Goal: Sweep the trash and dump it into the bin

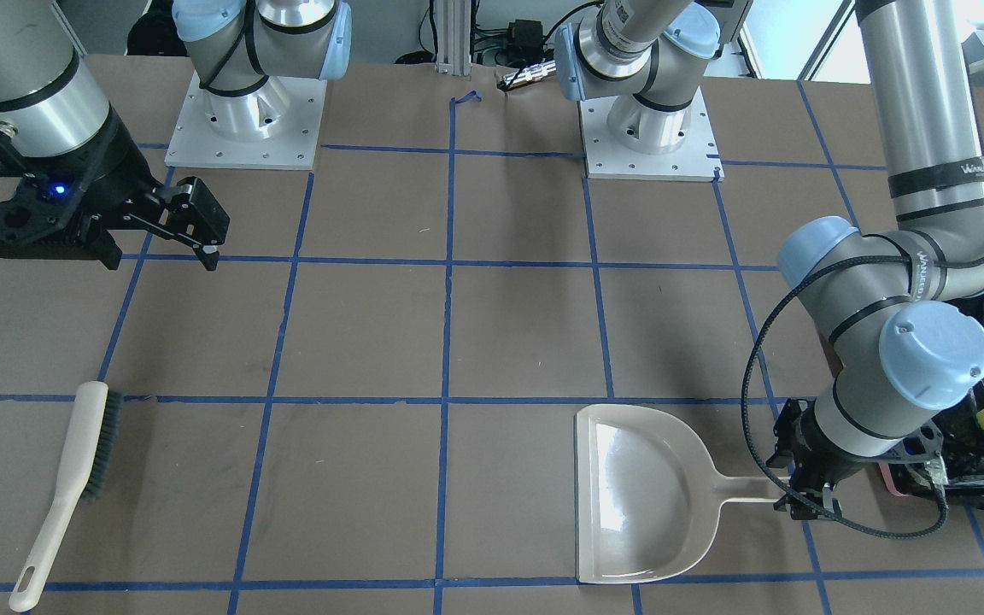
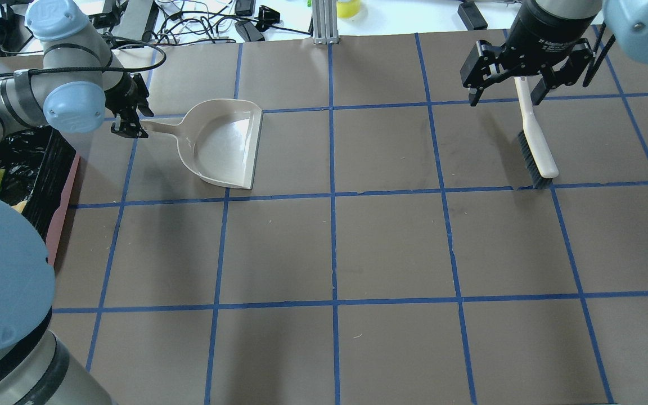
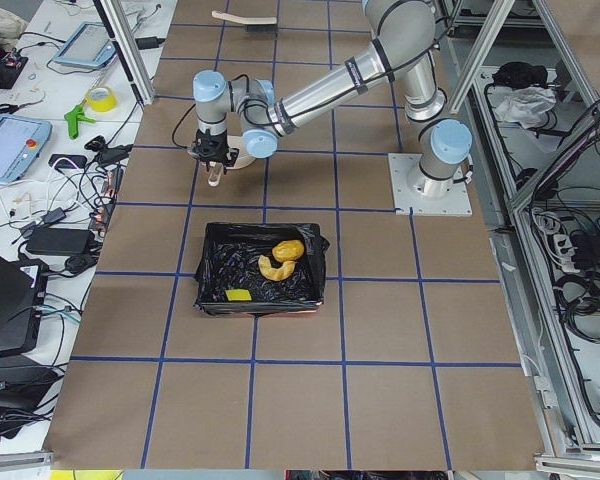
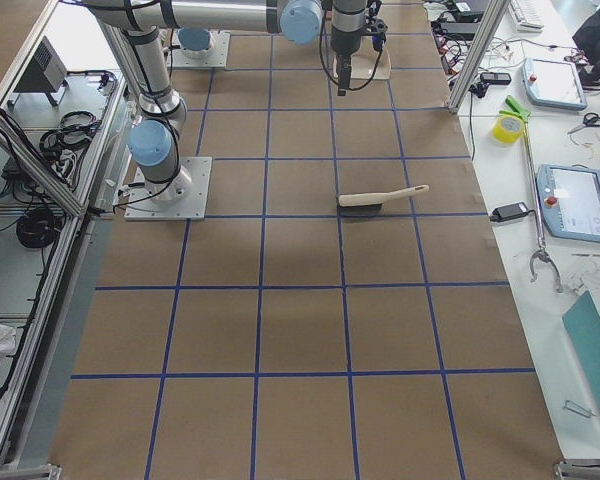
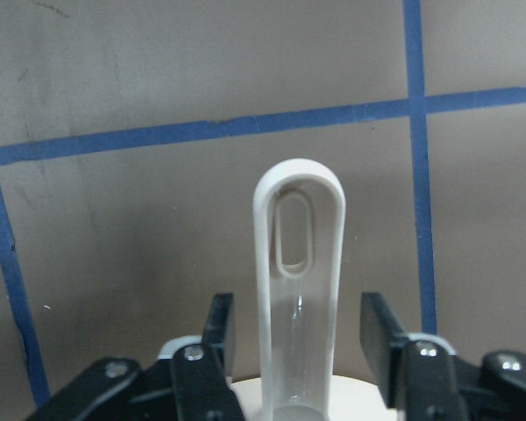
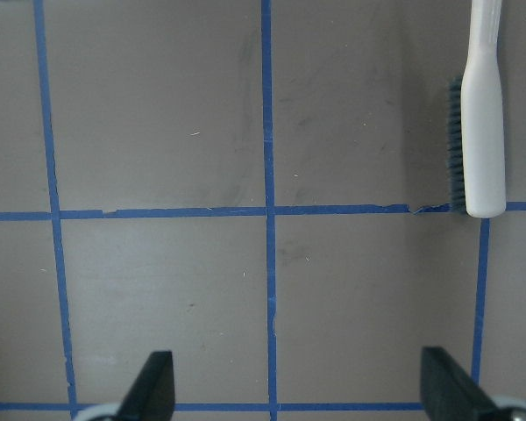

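Our left gripper (image 2: pixel 127 128) sits at the handle (image 5: pixel 298 254) of the dustpan (image 2: pixel 225 146). Its two fingers (image 5: pixel 217 331) stand open, one on each side of the handle, and do not squeeze it. Our right gripper (image 2: pixel 505 97) is wide open and holds nothing. It hangs in the air near the brush (image 2: pixel 535 147), which lies on the table (image 2: pixel 391 247). The trash (image 3: pixel 280 258) lies in the bin (image 3: pixel 208 268). We think the job is almost done. To leave the dustpan well, we should lift straight up, so no finger bumps the handle.
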`<state>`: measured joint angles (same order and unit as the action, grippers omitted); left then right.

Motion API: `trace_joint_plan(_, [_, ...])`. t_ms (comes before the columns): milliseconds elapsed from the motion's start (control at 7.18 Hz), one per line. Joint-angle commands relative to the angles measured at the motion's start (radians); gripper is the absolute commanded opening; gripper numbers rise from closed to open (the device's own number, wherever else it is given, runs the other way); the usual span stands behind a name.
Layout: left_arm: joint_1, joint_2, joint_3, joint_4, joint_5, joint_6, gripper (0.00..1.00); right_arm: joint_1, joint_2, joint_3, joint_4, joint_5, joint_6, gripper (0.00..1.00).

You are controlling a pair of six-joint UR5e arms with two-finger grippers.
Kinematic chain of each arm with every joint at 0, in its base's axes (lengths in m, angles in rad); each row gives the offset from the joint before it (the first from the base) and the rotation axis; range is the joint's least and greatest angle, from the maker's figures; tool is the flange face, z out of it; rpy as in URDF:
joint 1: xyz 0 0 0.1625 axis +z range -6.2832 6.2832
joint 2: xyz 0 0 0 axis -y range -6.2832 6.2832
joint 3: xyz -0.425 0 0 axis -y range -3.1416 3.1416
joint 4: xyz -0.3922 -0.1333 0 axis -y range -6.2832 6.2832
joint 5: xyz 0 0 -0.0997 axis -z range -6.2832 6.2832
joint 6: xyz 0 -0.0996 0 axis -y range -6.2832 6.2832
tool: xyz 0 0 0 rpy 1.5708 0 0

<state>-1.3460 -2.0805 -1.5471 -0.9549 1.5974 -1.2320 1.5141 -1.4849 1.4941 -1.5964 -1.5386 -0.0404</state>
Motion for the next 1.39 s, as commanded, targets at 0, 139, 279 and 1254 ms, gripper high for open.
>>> trace_joint_plan(0, [-0.007, 0.051, 0.005, 0.004, -0.010, 0.163, 0.64, 0.000, 0.000, 0.000, -0.004, 0.000, -0.001, 1.00])
trace_joint_plan(139, [-0.010, 0.083, 0.010, 0.004, -0.010, 0.306, 0.70, 0.000, 0.000, 0.000, -0.001, 0.000, 0.000, 1.00])
trace_joint_plan(279, [-0.022, 0.123, 0.007, -0.013, -0.014, 0.407, 0.74, 0.000, 0.000, 0.000, -0.002, 0.000, 0.000, 1.00])
trace_joint_plan(1254, [-0.082, 0.287, -0.039, -0.183, -0.083, 1.111, 1.00, -0.002, -0.003, 0.012, -0.002, 0.000, 0.000, 1.00])
